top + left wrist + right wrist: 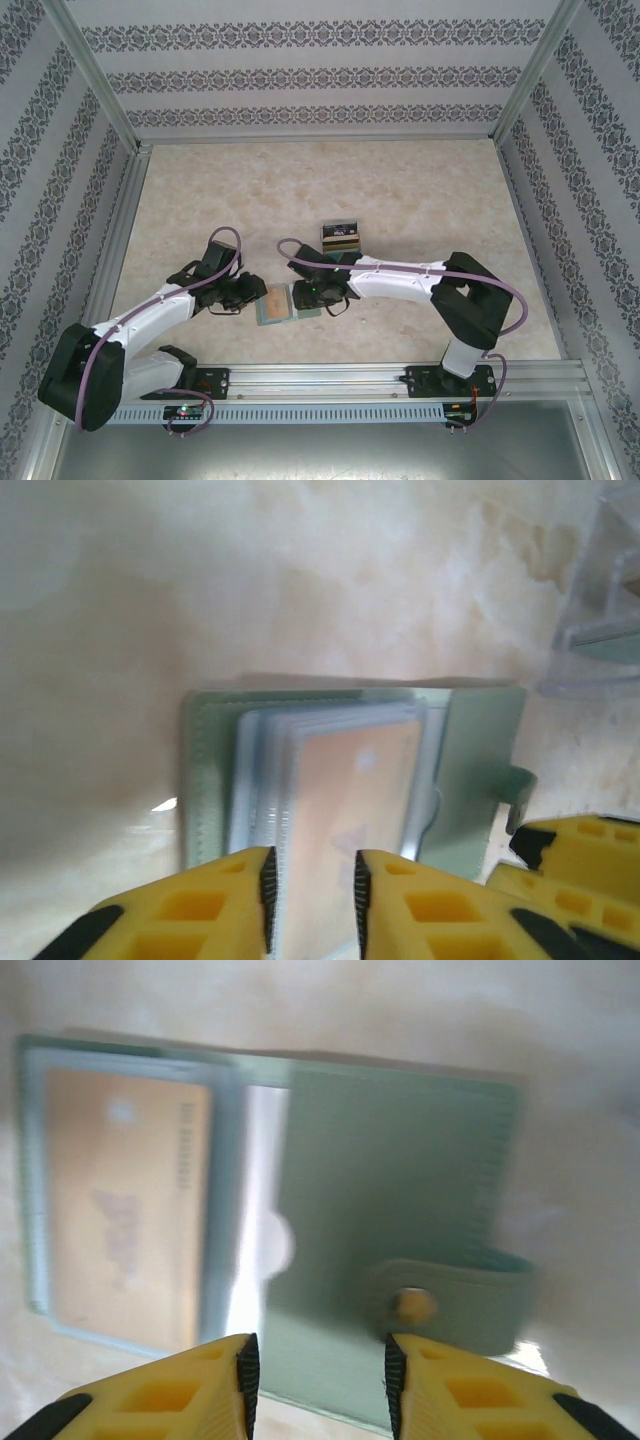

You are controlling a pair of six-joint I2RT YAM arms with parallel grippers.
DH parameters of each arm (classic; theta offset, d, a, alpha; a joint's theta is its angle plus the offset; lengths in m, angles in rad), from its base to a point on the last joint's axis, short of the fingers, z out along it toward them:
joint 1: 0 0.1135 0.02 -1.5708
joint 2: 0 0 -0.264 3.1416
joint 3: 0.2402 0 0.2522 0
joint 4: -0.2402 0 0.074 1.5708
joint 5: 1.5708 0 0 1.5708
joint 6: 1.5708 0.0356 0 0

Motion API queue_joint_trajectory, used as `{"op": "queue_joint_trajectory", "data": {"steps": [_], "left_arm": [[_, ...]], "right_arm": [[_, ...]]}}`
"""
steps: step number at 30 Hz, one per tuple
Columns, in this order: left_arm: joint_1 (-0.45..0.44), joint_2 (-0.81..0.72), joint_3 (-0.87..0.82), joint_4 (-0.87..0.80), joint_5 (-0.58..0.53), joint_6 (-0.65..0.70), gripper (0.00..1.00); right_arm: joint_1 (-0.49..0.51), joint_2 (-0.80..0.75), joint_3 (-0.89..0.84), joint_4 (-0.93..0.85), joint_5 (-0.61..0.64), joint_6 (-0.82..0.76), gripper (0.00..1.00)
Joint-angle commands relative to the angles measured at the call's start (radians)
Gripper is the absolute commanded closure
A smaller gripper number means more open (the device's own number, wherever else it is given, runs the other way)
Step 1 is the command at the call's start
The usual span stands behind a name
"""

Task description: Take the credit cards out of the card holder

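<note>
Both my claws stand narrowly apart: left gripper [312, 880] over the card holder [400, 1160] sleeves, right gripper [318, 1370] beside its snap tab [450, 1295]; tan-gold card [120, 1200] sleeved.

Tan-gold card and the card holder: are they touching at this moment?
Touching. The right wrist view shows the tan-gold card lying inside a clear sleeve of the open card holder.

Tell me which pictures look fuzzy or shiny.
Left wrist view: the card holder is out of focus, edges soft. Right wrist view: smeared too, with bright glare down its clear pocket. Top view: small but sharp, evenly lit.
</note>
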Motion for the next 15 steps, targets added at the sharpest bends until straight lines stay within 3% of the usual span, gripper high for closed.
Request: {"op": "queue_joint_trajectory", "data": {"steps": [1, 15], "left_arm": [[0.007, 0.023, 0.001, 0.072, 0.066, -0.009, 0.66], [-0.013, 0.097, 0.006, 0.072, 0.074, 0.010, 0.62]], "right_arm": [[-0.016, -0.026, -0.044, -0.025, 0.066, 0.027, 0.57], [-0.008, 0.050, -0.041, 0.020, 0.027, 0.030, 0.57]]}}
